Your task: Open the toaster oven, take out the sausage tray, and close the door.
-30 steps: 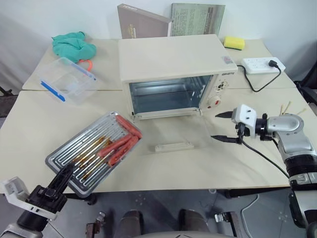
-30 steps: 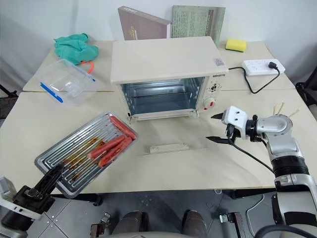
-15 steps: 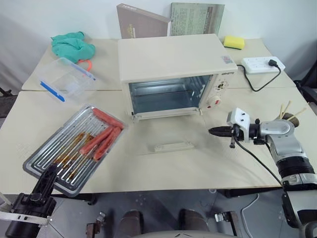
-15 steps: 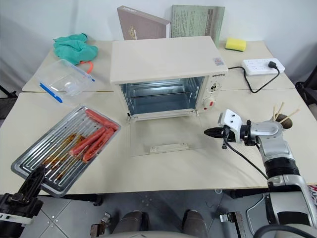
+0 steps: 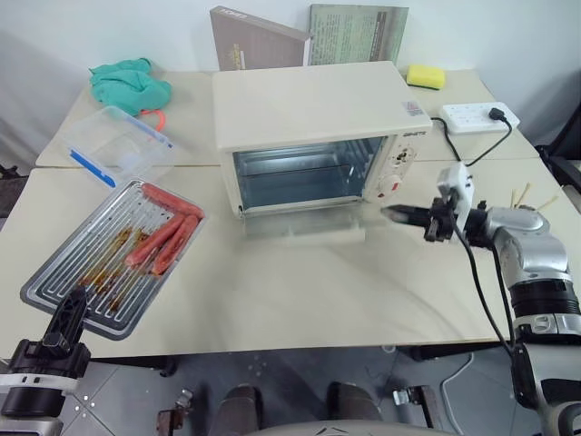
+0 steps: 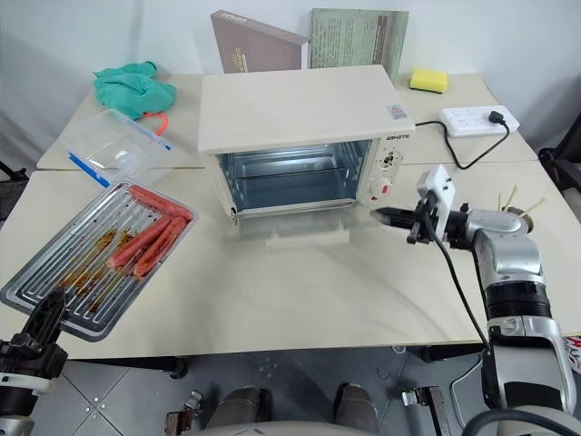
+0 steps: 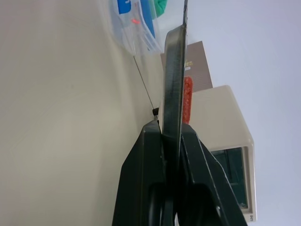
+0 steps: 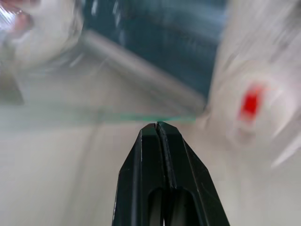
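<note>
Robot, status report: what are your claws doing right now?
Left claw shut on sausage tray, out of toaster oven. Right claw shut, empty, beside half-raised door. Nothing blocking.

white wall (image 5: 508, 27), beige tables (image 5: 300, 291) pushed tog., grey tiled floor (image 5: 272, 381)

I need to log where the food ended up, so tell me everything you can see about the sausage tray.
The sausage tray is a rectangular, ribbed metal pan that looks like steel or aluminium. It lies out of the toaster oven at the table's near left corner, angled diagonally, with its near corner short of the table edge. Several red sausages lie toward its far end; brownish residue marks the near part. The left pincer is shut on its near rim, as the wrist view shows edge-on.
</note>
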Robot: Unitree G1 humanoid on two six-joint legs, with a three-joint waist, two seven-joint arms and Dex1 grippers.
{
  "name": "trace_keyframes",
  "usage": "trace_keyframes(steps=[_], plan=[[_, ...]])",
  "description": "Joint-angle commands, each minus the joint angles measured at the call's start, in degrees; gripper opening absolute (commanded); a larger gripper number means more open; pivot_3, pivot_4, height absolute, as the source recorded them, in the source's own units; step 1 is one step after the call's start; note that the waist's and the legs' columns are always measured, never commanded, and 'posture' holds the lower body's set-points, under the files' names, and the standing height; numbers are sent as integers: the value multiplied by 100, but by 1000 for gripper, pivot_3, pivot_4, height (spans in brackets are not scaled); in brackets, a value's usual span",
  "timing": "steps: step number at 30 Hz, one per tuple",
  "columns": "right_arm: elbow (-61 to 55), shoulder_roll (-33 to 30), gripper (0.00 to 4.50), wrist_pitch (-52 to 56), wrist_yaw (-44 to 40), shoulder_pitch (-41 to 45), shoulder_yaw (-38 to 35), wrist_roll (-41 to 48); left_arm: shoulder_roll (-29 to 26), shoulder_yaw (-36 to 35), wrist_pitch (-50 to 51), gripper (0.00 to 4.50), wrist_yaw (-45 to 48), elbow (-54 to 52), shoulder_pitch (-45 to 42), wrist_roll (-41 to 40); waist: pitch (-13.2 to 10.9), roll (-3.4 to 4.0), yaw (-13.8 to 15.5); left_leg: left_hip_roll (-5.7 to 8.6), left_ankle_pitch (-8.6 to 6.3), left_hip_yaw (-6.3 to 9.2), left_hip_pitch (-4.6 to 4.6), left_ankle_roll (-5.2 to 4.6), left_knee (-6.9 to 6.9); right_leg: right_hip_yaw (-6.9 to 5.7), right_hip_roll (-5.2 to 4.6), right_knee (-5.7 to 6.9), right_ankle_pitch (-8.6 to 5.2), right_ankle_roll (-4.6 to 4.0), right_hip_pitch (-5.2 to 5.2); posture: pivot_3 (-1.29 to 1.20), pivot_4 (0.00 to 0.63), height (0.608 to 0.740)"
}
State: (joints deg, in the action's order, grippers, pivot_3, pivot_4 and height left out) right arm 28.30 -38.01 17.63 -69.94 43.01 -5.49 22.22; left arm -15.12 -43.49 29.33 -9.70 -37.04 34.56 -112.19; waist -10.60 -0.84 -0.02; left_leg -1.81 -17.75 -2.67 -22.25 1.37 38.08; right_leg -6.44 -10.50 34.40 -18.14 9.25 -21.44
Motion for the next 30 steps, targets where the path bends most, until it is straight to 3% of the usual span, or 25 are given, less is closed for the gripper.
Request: trace_keyframes(steps=[1, 16, 24, 30], plan=[[-207, 112, 26, -16, 252, 242, -207, 137, -96, -168, 62, 0, 3, -1, -116, -81, 0, 0, 0, 0, 0, 0, 0, 0, 0, 0, 0, 2, 0, 0, 0, 0, 150, 740], [51, 607, 26, -415, 982, 966, -314, 44, -43, -169, 379, 0, 145, 2, 68, -81, 0, 0, -18, -1, 0, -5, -2, -1, 2, 6, 2, 18, 5, 7, -4, 0, 150, 740], [-489, 95, 26, 38, 233, 480, -225, 181, -122, 113, 773, 0, 757, -17, 870, -81, 0, -1, 23, -1, -6, -12, -4, -6, -1, 11, 2, 5, 4, 7, -9, 0, 150, 740], [-919, -559, 26, 494, -648, 8, 73, 189, -738, 504, 1253, 0, 1288, 136, 1025, -81, -2, 2, 13, -1, -13, -14, -6, -8, -1, 12, 2, -18, 3, 5, -10, 0, 150, 740]])
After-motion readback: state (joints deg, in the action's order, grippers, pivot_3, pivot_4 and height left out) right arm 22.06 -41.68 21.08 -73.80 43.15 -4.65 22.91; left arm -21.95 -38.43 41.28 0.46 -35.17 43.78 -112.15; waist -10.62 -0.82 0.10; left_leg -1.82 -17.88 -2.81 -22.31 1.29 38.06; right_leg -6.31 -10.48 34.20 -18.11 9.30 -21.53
